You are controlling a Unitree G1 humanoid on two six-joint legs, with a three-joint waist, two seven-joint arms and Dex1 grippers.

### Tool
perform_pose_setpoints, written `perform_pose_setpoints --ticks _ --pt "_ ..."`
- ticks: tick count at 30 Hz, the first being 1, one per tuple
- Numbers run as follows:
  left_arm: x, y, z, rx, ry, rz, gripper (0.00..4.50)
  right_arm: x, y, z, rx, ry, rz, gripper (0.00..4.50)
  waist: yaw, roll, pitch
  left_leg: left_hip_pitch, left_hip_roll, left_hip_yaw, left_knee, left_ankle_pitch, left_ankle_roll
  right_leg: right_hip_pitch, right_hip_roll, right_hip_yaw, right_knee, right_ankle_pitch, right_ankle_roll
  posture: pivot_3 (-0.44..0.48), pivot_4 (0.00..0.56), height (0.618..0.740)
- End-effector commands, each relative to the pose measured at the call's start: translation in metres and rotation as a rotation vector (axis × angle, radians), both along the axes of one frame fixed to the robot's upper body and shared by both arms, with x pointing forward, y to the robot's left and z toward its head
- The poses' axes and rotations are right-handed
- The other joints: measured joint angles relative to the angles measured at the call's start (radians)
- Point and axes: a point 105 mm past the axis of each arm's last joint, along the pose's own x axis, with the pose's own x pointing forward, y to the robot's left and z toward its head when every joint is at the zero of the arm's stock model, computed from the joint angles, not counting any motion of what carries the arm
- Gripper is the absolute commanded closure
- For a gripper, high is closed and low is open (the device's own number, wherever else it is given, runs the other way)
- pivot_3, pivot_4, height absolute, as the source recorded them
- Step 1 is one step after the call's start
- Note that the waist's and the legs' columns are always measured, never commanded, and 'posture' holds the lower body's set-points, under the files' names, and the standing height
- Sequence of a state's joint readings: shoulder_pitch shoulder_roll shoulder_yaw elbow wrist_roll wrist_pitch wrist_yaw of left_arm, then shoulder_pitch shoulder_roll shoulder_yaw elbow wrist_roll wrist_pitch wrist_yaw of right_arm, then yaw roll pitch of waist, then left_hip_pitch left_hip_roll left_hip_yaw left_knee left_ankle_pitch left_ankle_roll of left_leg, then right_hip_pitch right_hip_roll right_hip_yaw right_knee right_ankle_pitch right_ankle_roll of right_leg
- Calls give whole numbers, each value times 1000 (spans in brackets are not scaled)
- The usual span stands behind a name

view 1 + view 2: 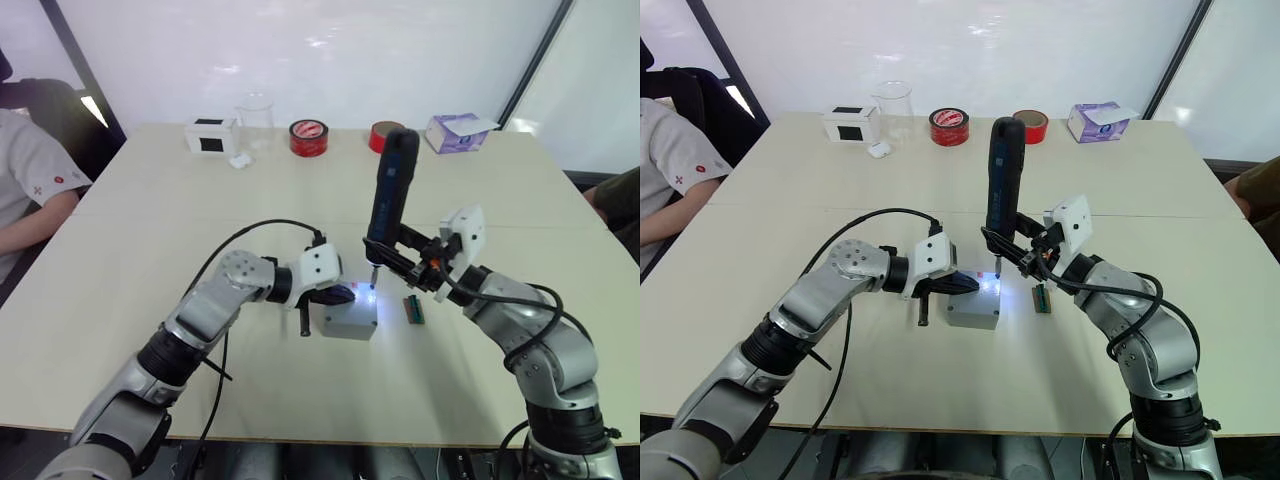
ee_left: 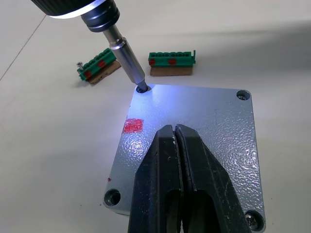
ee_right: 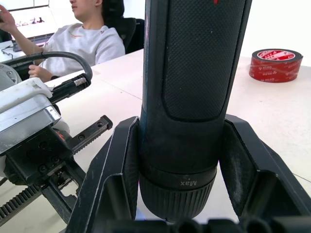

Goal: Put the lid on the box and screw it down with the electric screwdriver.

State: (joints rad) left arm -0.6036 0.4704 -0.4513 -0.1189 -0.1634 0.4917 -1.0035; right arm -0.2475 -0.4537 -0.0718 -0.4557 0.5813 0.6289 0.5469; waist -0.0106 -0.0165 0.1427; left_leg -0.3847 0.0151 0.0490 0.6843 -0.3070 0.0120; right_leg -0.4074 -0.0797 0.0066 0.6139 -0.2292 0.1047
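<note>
The grey box (image 1: 350,322) stands mid-table with the lid (image 2: 221,121) lying flat on top of it. My left gripper (image 2: 175,130) is shut, its joined fingertips resting on the middle of the lid. My right gripper (image 1: 396,252) is shut on the electric screwdriver (image 1: 391,185), holding it nearly upright over the box. Its metal bit (image 2: 127,60) sits in a corner screw hole of the lid, and its light glows on that corner. A red mark (image 2: 133,125) shows on the lid near that corner.
Two green strips (image 2: 171,59) (image 2: 98,65) lie on the table just right of the box. Along the far edge stand a white box (image 1: 210,134), a glass beaker (image 1: 255,118), two tape rolls (image 1: 309,137) (image 1: 381,135) and a purple tissue box (image 1: 456,131). A person (image 1: 25,180) sits at the left.
</note>
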Motion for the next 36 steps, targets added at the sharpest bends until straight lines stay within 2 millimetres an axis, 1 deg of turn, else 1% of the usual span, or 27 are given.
perform_pose_setpoints --ticks 1,3,5,8,10,11,12,14,16,17,18,20,21,24,26,31,33,36 --pt "0 3 -8 23 28 8 4500 4 -5 1 62 68 9 2770 0 0 0 0 0 0 0 0 0 0 0 0 0 0 0 0 150 740" --pt "0 3 -8 26 28 2 4500 8 -8 23 158 35 14 2770 0 0 0 -1 0 0 0 0 0 0 0 0 0 0 0 0 150 740" --pt "0 3 -9 23 31 1 4500 10 -14 43 197 2 21 2770 1 2 2 -2 0 0 0 0 0 -2 -1 0 0 0 0 0 150 740" --pt "0 2 -9 16 37 9 4500 14 -31 73 235 -26 13 2770 1 6 5 -6 0 0 0 0 0 -5 -2 0 0 0 0 0 150 740" --pt "-2 2 -11 14 53 12 4500 19 -48 85 271 -5 -28 2770 3 7 5 -6 -1 0 0 0 0 -6 -2 0 0 0 0 0 150 740" --pt "-3 2 -11 5 60 13 4500 22 -56 88 282 18 -49 2770 4 7 5 -6 -1 0 0 0 0 -6 -2 0 0 0 0 0 150 740" --pt "-4 0 -7 -31 75 18 4500 26 -64 88 286 60 -85 2770 4 7 5 -6 -1 0 0 0 0 -6 -2 0 0 0 0 0 150 740" --pt "-6 -6 10 -134 109 26 4500 31 -78 84 253 168 -147 2770 3 7 5 -6 0 0 0 0 0 -5 -2 0 -1 0 0 0 150 740" --pt "-6 -8 25 -206 131 31 4500 32 -87 83 231 239 -169 2770 2 7 6 -7 -1 0 0 0 0 -6 -3 0 -1 0 0 0 150 740" --pt "-6 -7 35 -235 142 27 4500 32 -98 77 174 309 -198 2770 1 7 7 -8 -1 0 0 0 0 -6 -3 0 -1 0 0 0 150 740" --pt "-10 -4 43 -233 132 1 4500 33 -114 68 107 367 -268 2770 1 9 9 -9 -1 0 0 0 0 -8 -3 0 -1 0 0 0 150 740" --pt "-19 4 55 -202 86 -43 4500 23 -147 38 -6 592 -388 2770 3 9 9 -16 -1 1 0 0 0 -15 -3 1 0 0 0 0 150 740" --pt "-22 6 59 -188 72 -56 4500 18 -156 29 -33 666 -419 2770 4 9 9 -20 -1 1 0 0 0 -20 -3 1 1 0 0 0 150 740" --pt "-35 14 62 -113 74 -122 4500 -6 -163 8 -130 857 -387 2770 1 11 10 -23 -1 1 0 0 0 -23 -2 1 -1 2 3 0 150 740" --pt "-39 17 61 -76 67 -145 4500 -17 -166 -3 -179 947 -377 2770 -7 13 11 -23 -1 2 -1 0 1 -23 -1 2 -2 2 4 0 150 740" --pt "-39 16 61 -71 59 -140 4500 -16 -176 -25 -224 1048 -408 2770 -3 13 12 -22 -3 3 0 0 1 -23 0 3 -1 1 1 0 150 740" --pt "-41 16 58 -72 66 -133 4500 -14 -174 -31 -227 1077 -405 2770 -1 13 12 -22 -3 4 0 0 1 -23 0 3 -1 0 0 0 150 740" --pt "-47 18 55 -79 89 -117 4500 -11 -169 -34 -230 1103 -388 2770 0 13 12 -23 -3 4 0 0 1 -23 0 3 -1 2 3 0 150 740"
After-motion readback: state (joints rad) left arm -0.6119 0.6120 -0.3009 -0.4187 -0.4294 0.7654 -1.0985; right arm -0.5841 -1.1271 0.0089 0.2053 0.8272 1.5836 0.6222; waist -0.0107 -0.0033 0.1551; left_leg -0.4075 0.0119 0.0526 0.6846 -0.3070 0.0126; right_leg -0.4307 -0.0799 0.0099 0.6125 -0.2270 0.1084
